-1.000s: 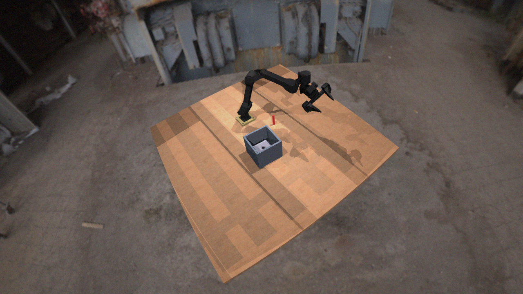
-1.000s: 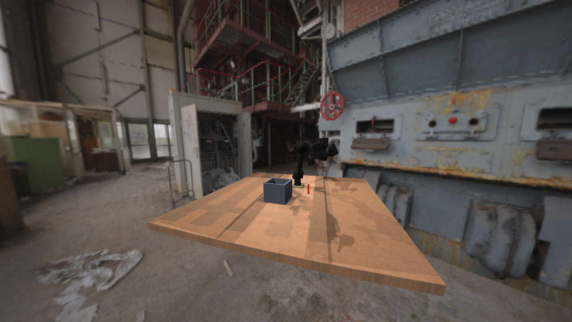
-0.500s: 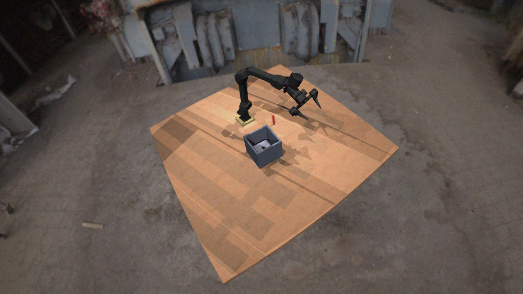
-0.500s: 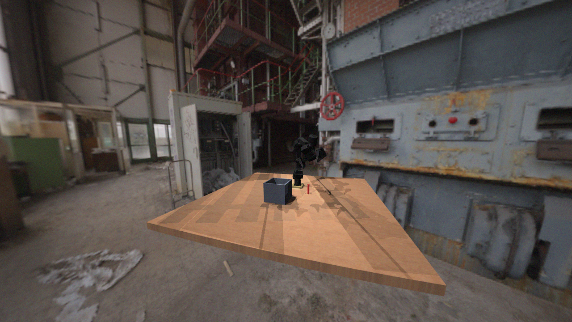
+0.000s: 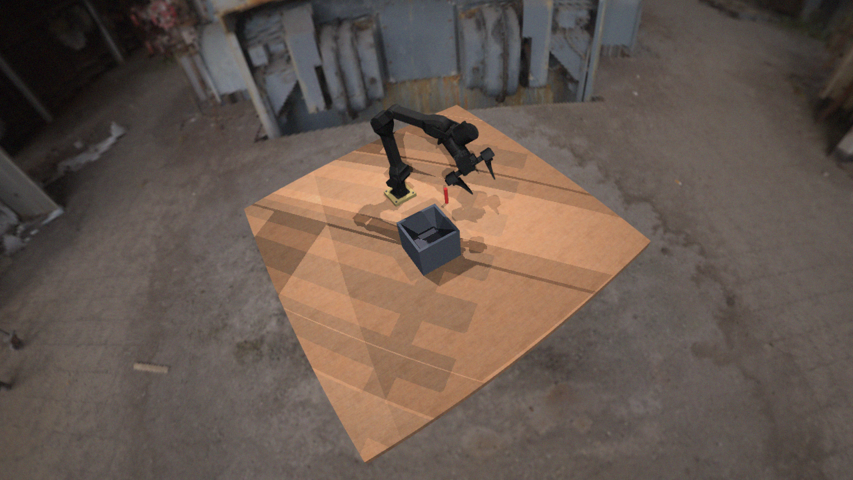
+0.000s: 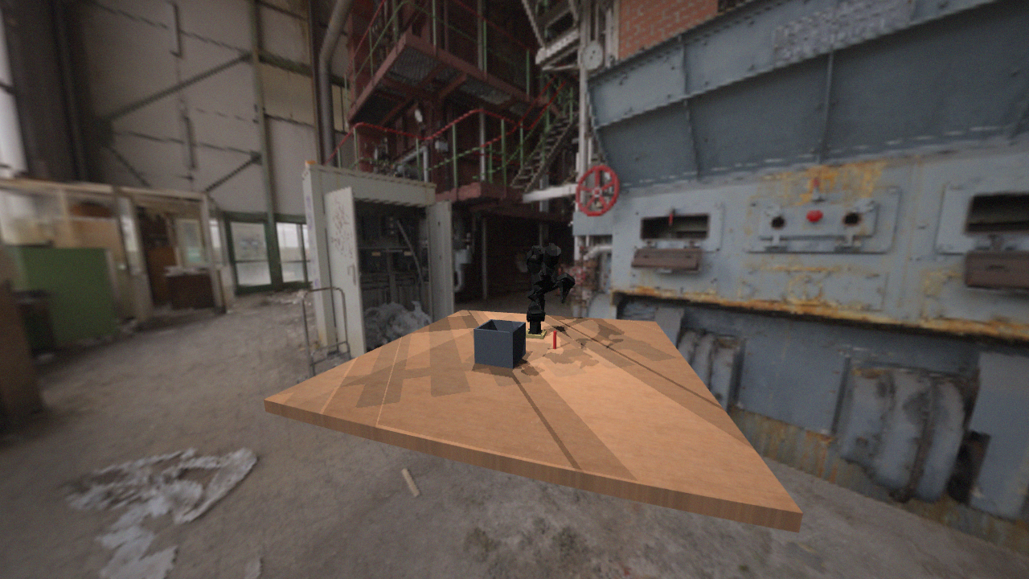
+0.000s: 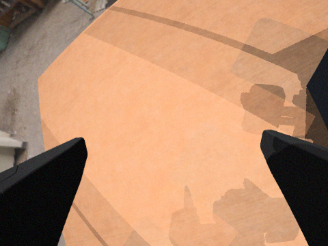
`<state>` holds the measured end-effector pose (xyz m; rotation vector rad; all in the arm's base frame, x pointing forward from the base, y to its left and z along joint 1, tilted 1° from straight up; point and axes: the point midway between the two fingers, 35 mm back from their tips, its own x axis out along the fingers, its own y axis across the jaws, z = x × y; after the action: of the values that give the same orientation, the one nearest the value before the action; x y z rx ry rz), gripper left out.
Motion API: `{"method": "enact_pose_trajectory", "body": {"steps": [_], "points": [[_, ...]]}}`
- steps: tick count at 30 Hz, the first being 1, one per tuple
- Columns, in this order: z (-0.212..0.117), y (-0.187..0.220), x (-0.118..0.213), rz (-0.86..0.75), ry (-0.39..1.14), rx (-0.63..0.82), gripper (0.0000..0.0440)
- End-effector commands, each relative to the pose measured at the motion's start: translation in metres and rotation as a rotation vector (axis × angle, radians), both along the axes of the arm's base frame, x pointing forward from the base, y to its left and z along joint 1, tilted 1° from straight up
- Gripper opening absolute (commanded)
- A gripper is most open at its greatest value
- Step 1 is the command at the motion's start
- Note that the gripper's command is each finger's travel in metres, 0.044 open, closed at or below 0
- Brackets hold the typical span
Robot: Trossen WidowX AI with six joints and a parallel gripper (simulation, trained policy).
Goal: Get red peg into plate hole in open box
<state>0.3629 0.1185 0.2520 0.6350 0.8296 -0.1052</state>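
Note:
The red peg [image 5: 445, 195] [image 6: 555, 339] stands upright on the table, near the arm's base and the box, outside the box. It is out of sight in the wrist view. The dark blue-grey open box [image 5: 441, 253] [image 6: 494, 351] stands beside it, and a part of its wall shows at the right edge of the wrist view [image 7: 322, 85]. Shadow covers much of the inside of the box, and I cannot make out the hole in the plate. My gripper [image 5: 483, 185] [image 7: 175, 143] is wide open and empty. It hangs above the table, off to the side of the peg, with its fingers slanting down.
The wooden table [image 5: 536, 251] [image 6: 611, 403] [image 7: 137, 102] carries the arm's yellowish base plate [image 5: 400, 195] close behind the box and peg. The arm's shadows fall around the peg and box. The table's far edge shows at the upper left of the wrist view.

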Motion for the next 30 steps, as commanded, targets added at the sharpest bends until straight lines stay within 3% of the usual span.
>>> {"method": "enact_pose_trajectory", "body": {"steps": [1,19,30], "points": [[-0.013,-0.003,-0.023,-0.014,0.108,0.036,0.044],[-0.073,-0.007,-0.137,-0.212,0.681,0.178,0.044],[-0.098,-0.005,-0.179,-0.365,0.891,0.18,0.044]]}}
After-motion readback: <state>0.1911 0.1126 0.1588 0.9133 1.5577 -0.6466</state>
